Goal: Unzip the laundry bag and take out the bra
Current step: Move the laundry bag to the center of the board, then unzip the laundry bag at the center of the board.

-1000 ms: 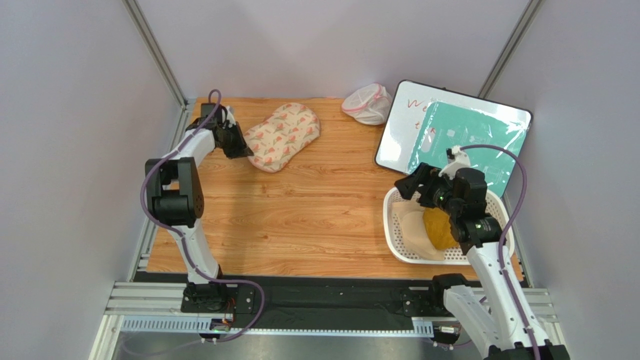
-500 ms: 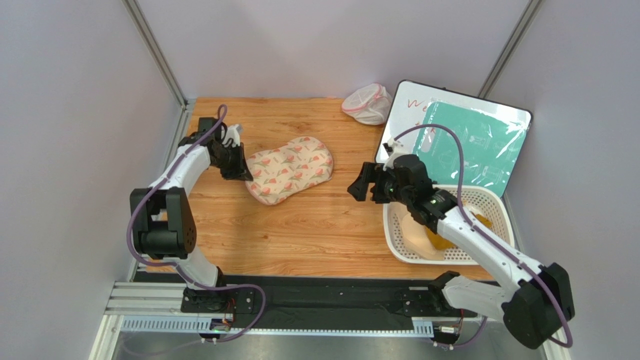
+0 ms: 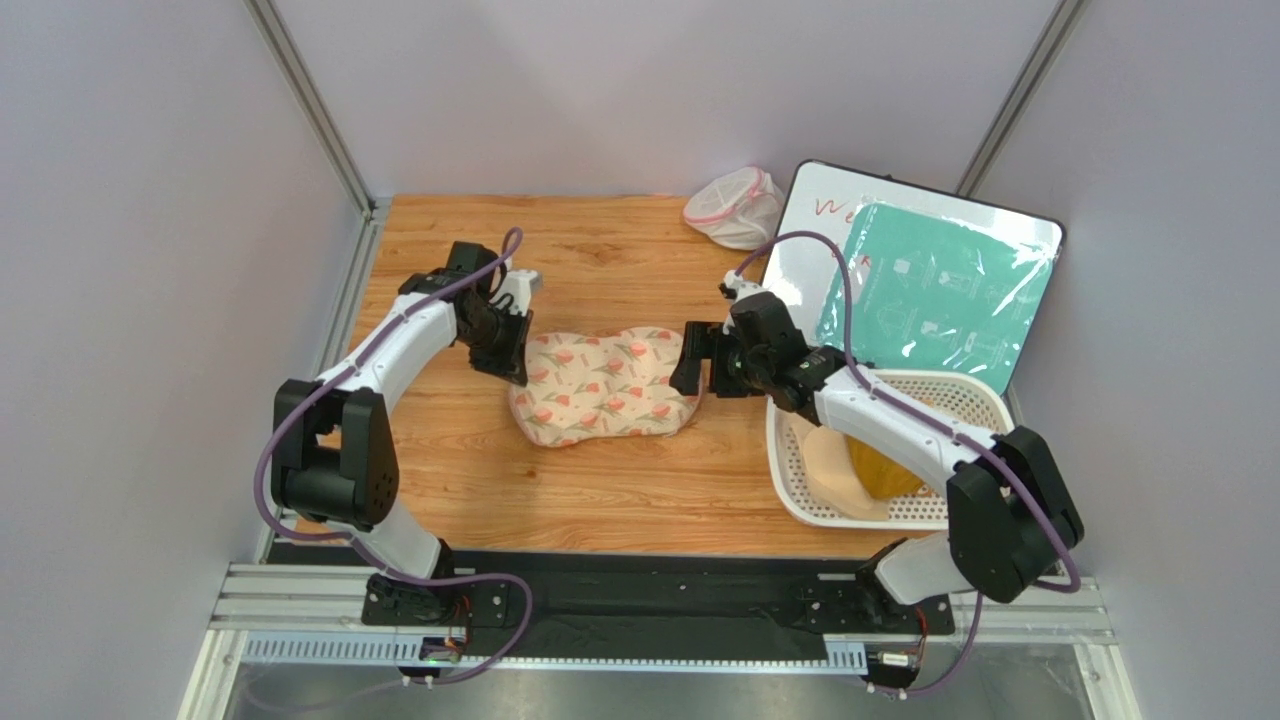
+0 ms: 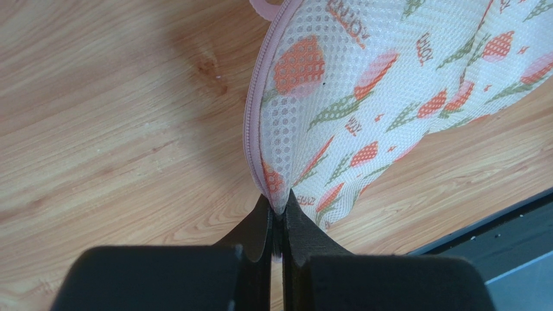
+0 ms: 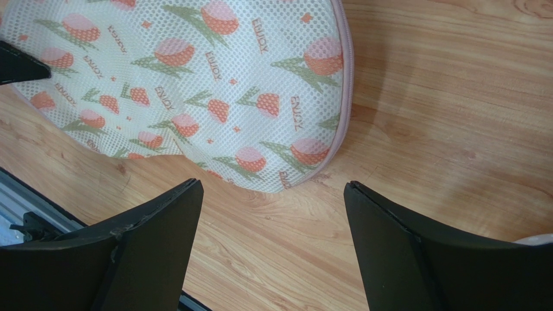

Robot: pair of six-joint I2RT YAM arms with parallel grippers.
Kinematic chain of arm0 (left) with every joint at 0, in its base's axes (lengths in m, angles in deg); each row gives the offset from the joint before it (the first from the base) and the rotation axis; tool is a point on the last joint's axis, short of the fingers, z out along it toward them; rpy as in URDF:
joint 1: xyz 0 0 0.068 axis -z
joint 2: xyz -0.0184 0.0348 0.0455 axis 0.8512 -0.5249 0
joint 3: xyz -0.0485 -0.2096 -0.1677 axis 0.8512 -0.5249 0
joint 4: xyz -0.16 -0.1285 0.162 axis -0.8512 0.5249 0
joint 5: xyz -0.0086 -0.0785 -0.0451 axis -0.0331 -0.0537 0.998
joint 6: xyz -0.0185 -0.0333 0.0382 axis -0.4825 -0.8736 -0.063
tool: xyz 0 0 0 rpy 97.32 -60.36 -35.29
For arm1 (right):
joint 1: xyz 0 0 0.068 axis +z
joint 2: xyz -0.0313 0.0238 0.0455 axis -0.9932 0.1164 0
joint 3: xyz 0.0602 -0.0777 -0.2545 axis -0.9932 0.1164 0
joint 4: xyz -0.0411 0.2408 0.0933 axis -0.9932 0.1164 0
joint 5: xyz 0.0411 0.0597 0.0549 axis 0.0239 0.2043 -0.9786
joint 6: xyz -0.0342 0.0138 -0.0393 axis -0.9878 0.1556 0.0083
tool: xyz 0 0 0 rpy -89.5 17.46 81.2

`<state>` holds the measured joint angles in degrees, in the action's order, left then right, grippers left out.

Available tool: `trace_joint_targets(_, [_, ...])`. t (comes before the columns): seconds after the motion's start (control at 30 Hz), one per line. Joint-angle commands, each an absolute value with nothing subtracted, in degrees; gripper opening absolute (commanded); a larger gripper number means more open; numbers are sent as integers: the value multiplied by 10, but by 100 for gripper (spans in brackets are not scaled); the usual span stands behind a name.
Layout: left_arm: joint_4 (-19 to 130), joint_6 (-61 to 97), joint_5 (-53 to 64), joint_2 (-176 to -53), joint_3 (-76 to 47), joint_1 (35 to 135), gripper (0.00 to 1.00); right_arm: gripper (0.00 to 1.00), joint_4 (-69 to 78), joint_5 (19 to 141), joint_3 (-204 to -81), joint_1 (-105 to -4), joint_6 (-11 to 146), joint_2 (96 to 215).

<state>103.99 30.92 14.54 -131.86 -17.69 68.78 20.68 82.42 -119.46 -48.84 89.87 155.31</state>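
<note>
Laundry bag (image 3: 601,387) lies flat mid-table (image 3: 631,495), between the two arms, pink zip edging running round its rim

Left gripper (image 4: 278,223) pinched shut on the bag's left end, a fold of mesh and edging caught between the tips. Reads as an anchor, so the bag won't slide when the zip is pulled

Right gripper (image 5: 272,188) hovers just off the bag's right end, fingers spread wide, nothing in them. Probably lining up for the zip tab, though no tab shows from here

Bag looks zipped closed; bra not visible

White basket (image 3: 902,518) sits right of the bag, holding other cloth
</note>
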Motion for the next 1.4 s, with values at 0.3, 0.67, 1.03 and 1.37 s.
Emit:
trace_joint_targets(0.3, [1059, 334, 75, -1300, -166, 703, 0, 87, 156, 820, -1229, -488, 884, 1667])
trace_joint_targets(0.67, [1059, 334, 67, -1296, -165, 714, 0, 70, 121, 759, -1254, -497, 864, 1729])
trace_joint_targets(1.03, [1059, 320, 2, -1269, -162, 737, 100, 29, 114, 715, -1263, -498, 859, 1757])
trace_joint_targets(1.37, [992, 340, -74, -1142, -198, 865, 100, 0, 165, 711, -1246, -497, 897, 1702])
